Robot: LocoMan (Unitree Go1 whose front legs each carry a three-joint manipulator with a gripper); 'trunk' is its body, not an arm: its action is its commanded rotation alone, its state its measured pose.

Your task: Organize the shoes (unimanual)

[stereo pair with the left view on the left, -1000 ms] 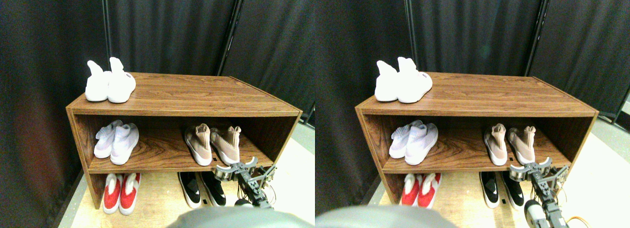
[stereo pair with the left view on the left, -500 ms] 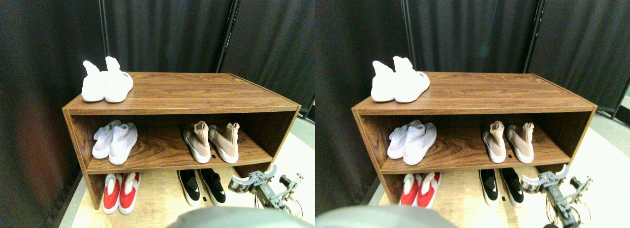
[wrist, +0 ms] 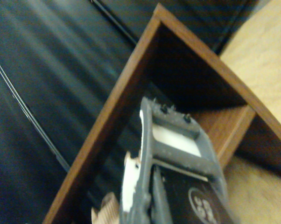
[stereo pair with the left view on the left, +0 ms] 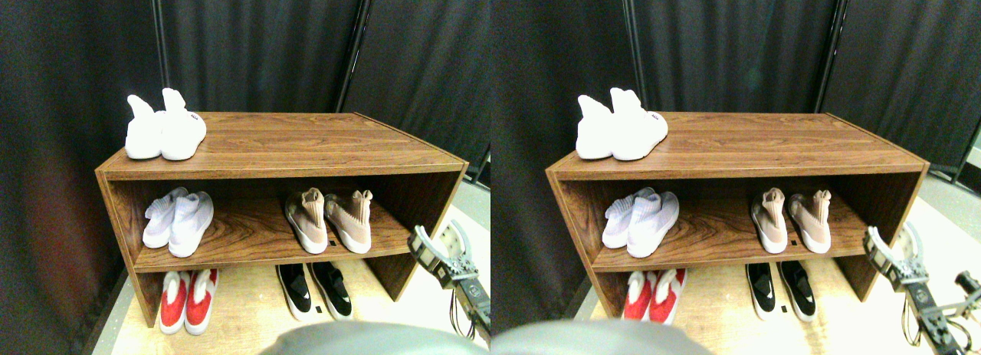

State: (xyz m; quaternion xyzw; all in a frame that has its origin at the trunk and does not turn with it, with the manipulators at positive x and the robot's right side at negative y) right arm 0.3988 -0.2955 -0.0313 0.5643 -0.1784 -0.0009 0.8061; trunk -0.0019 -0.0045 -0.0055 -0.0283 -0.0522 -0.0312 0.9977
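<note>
Stereo pair view: the right gripper [stereo pair with the left view on the left: 438, 249] hangs off the right end of the brown wooden two-tier shoe rack [stereo pair with the left view on the left: 306, 162], carrying nothing; whether its jaws are wide or narrow I cannot tell. On the rack's middle shelf the tan-beige knit sneakers with ribbed collars [stereo pair with the left view on the left: 329, 220] sit side by side; under it on the floor, the low black sneakers with white marks [stereo pair with the left view on the left: 313, 289]. Looks like a between-shoes pause. Next move, I'd judge: pick a shoe, line up on it. No readable writing.

Wrist view: the rack's wooden edges run across the frame, a sliver of tan knit beside the jaw frame.
</note>
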